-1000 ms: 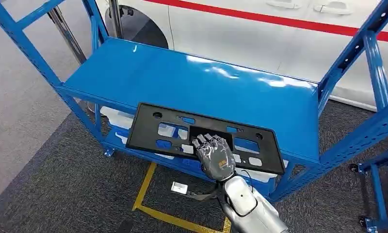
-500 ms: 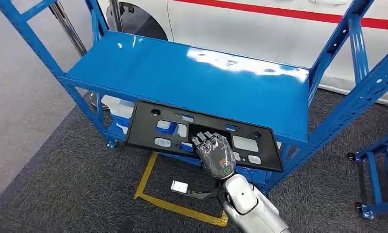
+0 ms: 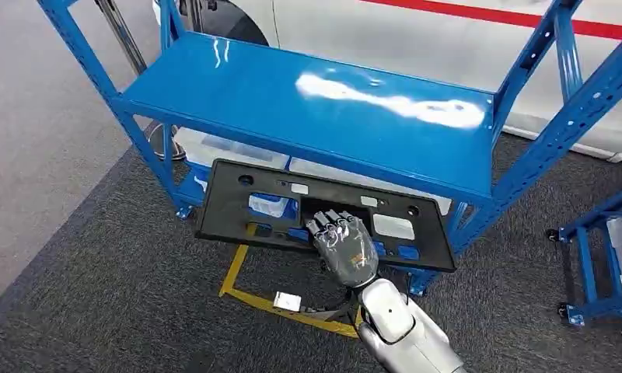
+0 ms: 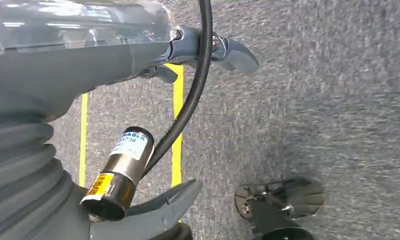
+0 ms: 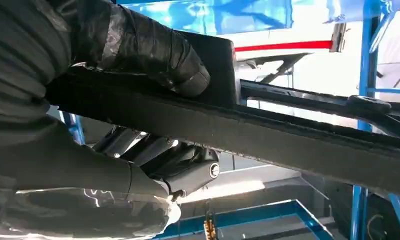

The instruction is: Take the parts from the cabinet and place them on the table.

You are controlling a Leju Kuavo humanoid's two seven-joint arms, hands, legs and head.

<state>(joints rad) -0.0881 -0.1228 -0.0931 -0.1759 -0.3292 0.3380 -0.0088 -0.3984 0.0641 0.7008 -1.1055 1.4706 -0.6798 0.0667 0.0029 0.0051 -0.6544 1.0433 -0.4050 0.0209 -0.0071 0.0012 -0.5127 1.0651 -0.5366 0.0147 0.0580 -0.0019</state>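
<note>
- Black plastic part, a long flat panel with cut-outs, hangs level in the air in front of the blue cabinet, below and just before the front edge of its top shelf.
- Right hand grips the part at the middle of its near edge, fingers curled over the top and thumb beneath.
- Left hand hangs over grey carpet; whether its fingers are closed cannot be told.
- Yellow floor tape runs under the part; a white car body stands behind the cabinet.
</note>
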